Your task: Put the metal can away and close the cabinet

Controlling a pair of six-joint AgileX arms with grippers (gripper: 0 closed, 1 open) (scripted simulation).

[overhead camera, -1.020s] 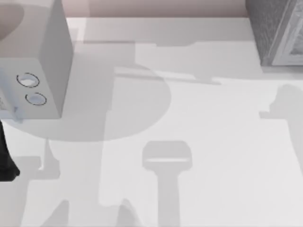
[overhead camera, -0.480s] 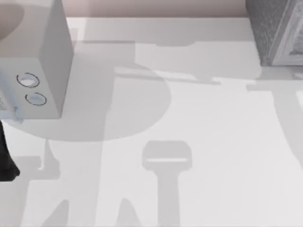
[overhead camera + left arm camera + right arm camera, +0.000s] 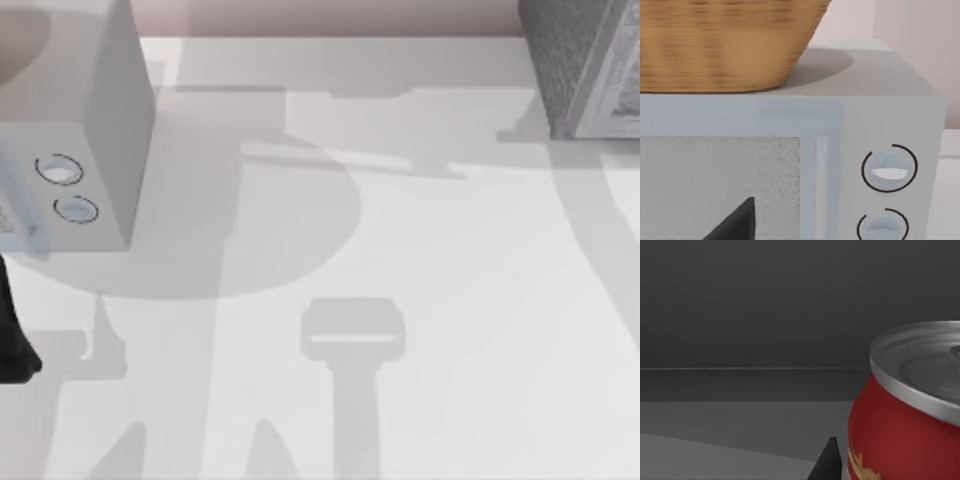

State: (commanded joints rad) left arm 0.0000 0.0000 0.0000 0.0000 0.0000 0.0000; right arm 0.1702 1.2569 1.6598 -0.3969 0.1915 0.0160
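Note:
The metal can point(image 3: 905, 420), red with a shiny silver top and a yellow mark on its side, looms close in the right wrist view. One dark fingertip point(image 3: 827, 462) of my right gripper stands right beside it, and the gripper looks shut on the can. Behind the can there is a dark grey inner wall and floor. The cabinet point(image 3: 580, 60), dark grey and speckled with a paler framed front, sits at the table's back right corner. My left arm point(image 3: 12, 345) is parked at the table's left edge, with a dark part of its gripper point(image 3: 735, 225) facing the pale grey box.
A smooth pale grey box point(image 3: 95, 130) with two round rings point(image 3: 66, 188) stands at the back left. A woven basket point(image 3: 725, 45) sits on top of it. Arm shadows lie across the white table point(image 3: 420, 300).
The right arm's shadow on the table has slid from the middle right toward the cabinet at the back right. The left arm has not moved.

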